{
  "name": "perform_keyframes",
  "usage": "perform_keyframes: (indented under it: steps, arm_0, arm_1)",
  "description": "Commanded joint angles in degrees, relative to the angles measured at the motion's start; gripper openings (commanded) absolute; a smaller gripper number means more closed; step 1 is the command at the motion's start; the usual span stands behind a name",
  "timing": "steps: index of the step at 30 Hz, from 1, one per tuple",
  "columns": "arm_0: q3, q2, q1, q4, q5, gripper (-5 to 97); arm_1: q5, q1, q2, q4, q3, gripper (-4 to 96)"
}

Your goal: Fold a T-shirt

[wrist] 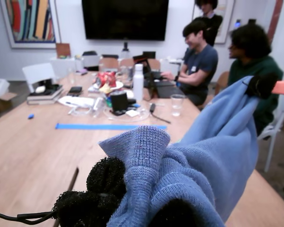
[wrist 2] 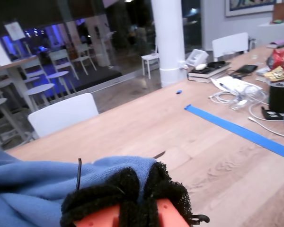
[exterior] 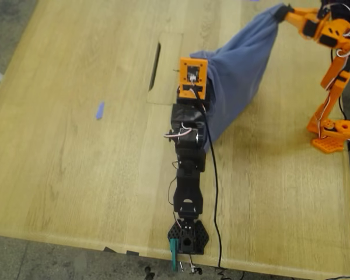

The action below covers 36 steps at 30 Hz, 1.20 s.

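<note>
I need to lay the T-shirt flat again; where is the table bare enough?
The widest bare stretch of the table is on the exterior view's left, between the black arm and the edge, holding only a small blue scrap. It is crowded on the exterior view's right, where the T-shirt hangs between my first gripper and my second gripper.

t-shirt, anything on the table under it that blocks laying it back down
Nothing visible does. My first gripper and my second gripper hold the T-shirt up, and the table nearby shows only a small blue scrap, well clear.
</note>
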Motion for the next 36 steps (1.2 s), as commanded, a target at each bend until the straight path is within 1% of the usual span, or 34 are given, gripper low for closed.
perform_keyframes:
  steps: [1, 7, 13, 23, 26, 29, 32, 33, 36]
  arm_0:
    - [-1.6, 9.9, 3.3, -3.3, -0.1, 0]
    - [-1.6, 10.6, 10.0, -4.3, -0.2, 0]
    - [-1.6, 11.2, 16.9, -4.8, -0.3, 0]
    - [-1.6, 14.0, 30.6, -3.5, 0.3, 0]
    - [-1.6, 15.1, 34.4, -0.8, 1.0, 0]
    - [-1.6, 15.6, 38.8, 1.5, 1.2, 0]
    - [-1.6, 15.6, 46.0, 3.9, 1.1, 0]
    - [-1.6, 15.7, 48.2, 4.9, 1.1, 0]
    - [-1.6, 15.8, 53.6, 7.4, 1.1, 0]
  arm_1:
    - [-0.5, -1.2, 4.4, -0.2, -0.9, -0.1]
    - [-0.6, -4.2, 9.2, 2.6, -0.8, -0.1]
    - [-1.0, -10.1, 13.0, 2.6, 0.1, -0.1]
    - [-1.8, -19.9, 25.9, 3.4, 10.6, -0.1]
    - [-2.4, -22.7, 30.1, 5.0, 14.3, -0.1]
    - [-3.4, -25.0, 36.5, 4.0, 22.7, -0.1]
    - [-4.6, -27.6, 47.4, -4.9, 41.3, -0.1]
    - [-4.9, -28.7, 49.7, -6.5, 45.2, -0.1]
    - [-6.2, -31.3, 52.9, -9.1, 51.0, -0.1]
